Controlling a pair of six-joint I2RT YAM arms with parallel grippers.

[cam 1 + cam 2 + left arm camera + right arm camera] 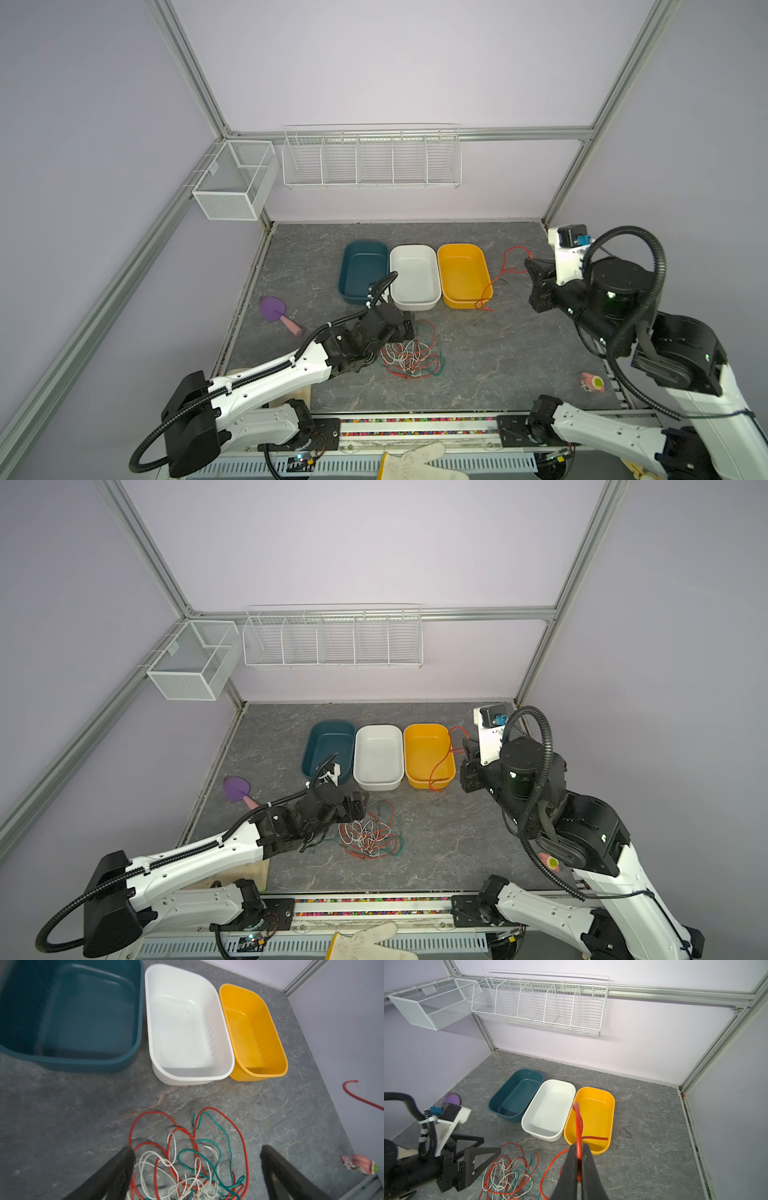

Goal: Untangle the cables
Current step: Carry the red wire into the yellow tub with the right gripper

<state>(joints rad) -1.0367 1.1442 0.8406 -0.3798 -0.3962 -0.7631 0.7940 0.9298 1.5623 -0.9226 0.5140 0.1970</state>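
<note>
A loose tangle of red-orange, white and dark green cables (409, 357) (370, 837) lies on the grey table in front of the bins. My left gripper (196, 1150) (405, 328) hangs open just over the tangle's far-left part, fingers wide apart, nothing between them. My right gripper (578, 1147) (530, 266) is raised at the far right, shut on one red-orange cable (578, 1122) (504, 259). That cable arcs out of the jaws and hangs in the air, clear of the table.
A teal bin (365, 244), a white bin (413, 247) and a yellow bin (459, 246) stand side by side behind the tangle. A purple scoop (272, 308) lies left, a pink toy (592, 382) at the right edge. Wire baskets (370, 158) hang on the back wall.
</note>
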